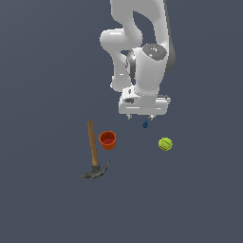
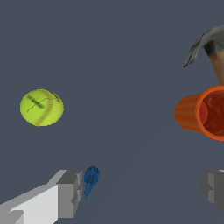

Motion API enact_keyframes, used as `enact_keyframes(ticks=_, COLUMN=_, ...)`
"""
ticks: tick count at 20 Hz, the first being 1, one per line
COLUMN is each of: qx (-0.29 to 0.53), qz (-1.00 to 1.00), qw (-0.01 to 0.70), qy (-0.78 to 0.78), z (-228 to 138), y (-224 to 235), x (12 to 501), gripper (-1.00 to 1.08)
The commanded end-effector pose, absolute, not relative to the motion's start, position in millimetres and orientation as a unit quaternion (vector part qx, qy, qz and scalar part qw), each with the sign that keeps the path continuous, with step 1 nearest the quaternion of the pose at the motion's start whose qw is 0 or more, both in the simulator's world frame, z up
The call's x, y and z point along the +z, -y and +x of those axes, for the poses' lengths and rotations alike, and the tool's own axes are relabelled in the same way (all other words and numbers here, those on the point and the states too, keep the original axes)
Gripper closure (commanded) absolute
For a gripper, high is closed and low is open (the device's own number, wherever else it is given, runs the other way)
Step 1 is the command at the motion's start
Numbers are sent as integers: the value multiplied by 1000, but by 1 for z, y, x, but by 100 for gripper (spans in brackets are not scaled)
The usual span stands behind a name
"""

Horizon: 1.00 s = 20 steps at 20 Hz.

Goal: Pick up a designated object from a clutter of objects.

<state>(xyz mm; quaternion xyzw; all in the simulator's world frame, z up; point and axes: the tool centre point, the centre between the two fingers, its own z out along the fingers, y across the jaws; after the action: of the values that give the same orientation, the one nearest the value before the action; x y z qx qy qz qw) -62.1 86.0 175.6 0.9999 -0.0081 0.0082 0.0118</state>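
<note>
Jaws wide; blue clamp hugs one finger (off-centre). We'd centre over it before closing.

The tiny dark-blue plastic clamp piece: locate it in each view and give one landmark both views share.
Exterior view: the tiny dark-blue plastic clamp piece lies just below the tool, between the small orange-red cup and the yellow-green tennis ball.
Wrist view: the blue piece sits right beside one grey tool finger, well off the other.
Shared landmark: the tennis ball.
</note>
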Motion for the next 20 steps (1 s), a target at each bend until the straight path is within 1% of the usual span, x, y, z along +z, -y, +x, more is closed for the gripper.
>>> enact_keyframes(ticks=1, qx=7, qz=1000, qw=10, qy=6, z=-78, y=-101, x=154, gripper=-92)
enact_keyframes(ticks=6, qx=4, qz=1000, qw=5, qy=2, z=-107, y=-124, x=123, gripper=-92)
enact_keyframes(ticks=11, qx=2, qz=1000, qw=2, qy=0, z=-129, y=-137, x=104, gripper=-92)
enact_keyframes(ticks=16, qx=0, qz=1000, qw=0, qy=-1, z=-141, y=-143, x=94, gripper=-92)
enact_keyframes(ticks=20, qx=0, qz=1000, qw=0, qy=-2, z=-142, y=-144, x=93, gripper=-92)
